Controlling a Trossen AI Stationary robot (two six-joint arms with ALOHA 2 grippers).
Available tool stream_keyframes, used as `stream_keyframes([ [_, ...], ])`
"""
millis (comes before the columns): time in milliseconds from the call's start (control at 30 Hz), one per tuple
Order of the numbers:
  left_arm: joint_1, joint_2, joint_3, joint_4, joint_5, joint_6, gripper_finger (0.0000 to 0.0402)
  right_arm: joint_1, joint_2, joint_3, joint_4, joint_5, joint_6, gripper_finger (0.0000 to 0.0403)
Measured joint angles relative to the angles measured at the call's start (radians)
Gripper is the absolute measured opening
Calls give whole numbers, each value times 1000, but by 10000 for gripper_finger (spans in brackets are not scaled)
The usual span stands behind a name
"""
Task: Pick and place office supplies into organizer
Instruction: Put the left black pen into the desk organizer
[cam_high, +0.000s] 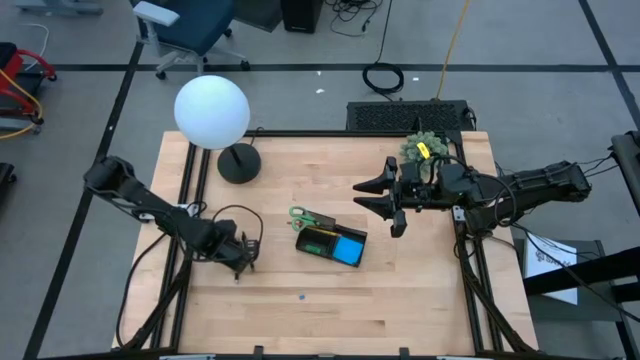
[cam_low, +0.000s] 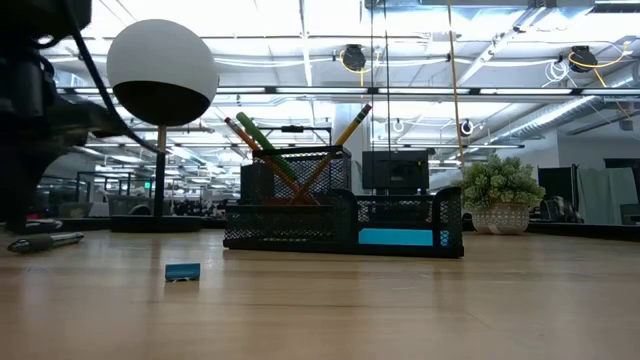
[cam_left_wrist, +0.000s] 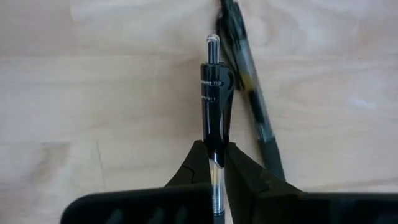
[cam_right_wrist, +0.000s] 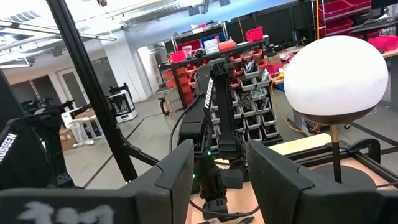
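Left gripper (cam_left_wrist: 211, 163): fingers clamped on one dark pen (cam_left_wrist: 212, 99), second pen (cam_left_wrist: 249, 93) touching alongside; lift straight, keeping clear; right gripper (cam_high: 385, 200) spread apart, waiting.

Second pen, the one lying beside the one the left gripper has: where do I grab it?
Judging by the left wrist view, take the second pen at mid-barrel from straight above, fingers across its width. It lies flat on the table, angled beside the pen in the left gripper, so clear that one away first.
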Motion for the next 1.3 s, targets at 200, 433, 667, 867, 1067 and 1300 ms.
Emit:
stream_keyframes([
  [200, -2, -65, 2, 5, -28, 20, 22, 0, 0, 0, 0, 0, 0, 141],
  [433, -23, -162, 2, 46, -108, 65, 6, 0, 0, 0, 0, 0, 0, 137],
  [667, -34, -226, 4, 148, -212, 155, 26, 0, 0, 0, 0, 0, 0, 141],
  [867, -34, -233, 4, 286, -295, 251, 19, 0, 0, 0, 0, 0, 0, 137],
  [1067, -34, -233, 4, 479, -408, 444, 5, 0, 0, 0, 0, 0, 0, 141],
  [1300, -34, -233, 4, 730, -488, 787, 33, 0, 0, 0, 0, 0, 0, 137],
])
